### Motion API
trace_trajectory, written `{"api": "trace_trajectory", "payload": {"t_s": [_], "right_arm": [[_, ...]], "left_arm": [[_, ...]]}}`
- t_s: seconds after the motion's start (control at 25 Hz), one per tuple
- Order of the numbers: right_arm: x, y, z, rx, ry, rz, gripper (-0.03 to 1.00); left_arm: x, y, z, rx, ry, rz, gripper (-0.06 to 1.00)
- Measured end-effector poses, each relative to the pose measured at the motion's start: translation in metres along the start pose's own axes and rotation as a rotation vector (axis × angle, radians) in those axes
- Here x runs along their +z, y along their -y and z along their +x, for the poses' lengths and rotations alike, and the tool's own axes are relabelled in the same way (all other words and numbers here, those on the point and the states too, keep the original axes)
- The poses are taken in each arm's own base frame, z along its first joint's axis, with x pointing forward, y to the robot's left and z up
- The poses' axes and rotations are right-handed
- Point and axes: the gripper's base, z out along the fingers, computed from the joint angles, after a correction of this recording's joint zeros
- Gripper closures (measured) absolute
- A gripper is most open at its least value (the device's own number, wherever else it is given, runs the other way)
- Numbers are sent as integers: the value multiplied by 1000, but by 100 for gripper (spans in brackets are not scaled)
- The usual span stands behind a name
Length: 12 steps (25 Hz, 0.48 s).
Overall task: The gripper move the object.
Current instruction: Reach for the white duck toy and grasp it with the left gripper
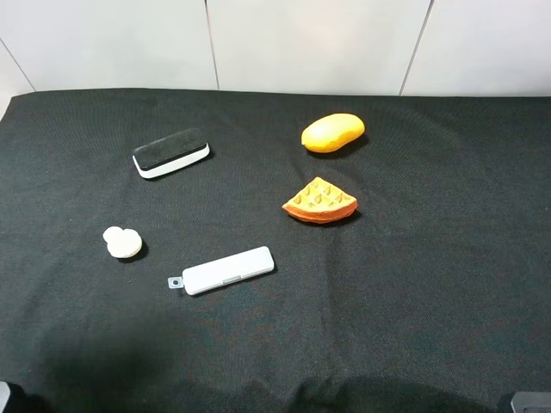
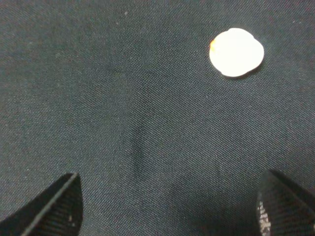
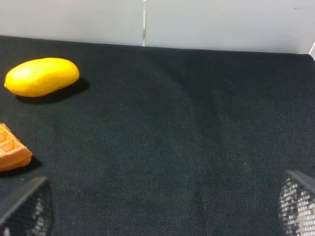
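The object, a small cream-white lumpy piece, lies on the black cloth at the left. It also shows in the left wrist view, lying ahead of and off to one side of my left gripper, whose two black fingertips are wide apart with nothing between them. My right gripper is also open and empty over bare cloth. In the high view only small bits of the arms show at the bottom corners; the grippers themselves are out of that view.
A flat white rectangular case lies right of the object. A black-topped white eraser block is behind it. A yellow mango-shaped lump and an orange waffle wedge lie mid-table. A white wall stands behind.
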Motion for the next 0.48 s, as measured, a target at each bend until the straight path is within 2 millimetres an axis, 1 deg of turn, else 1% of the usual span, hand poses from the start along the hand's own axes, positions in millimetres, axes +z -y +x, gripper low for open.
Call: {"api": "trace_trajectory", "payload": {"t_s": [0.24,0.48], "right_arm": [[0,0,0,0,0,0,27],[0,0,0,0,0,0,27]], "left_arm": [[29,-1,-20,0,-91,2,18],[60,-2,-35,-1,-158,4,18]]}}
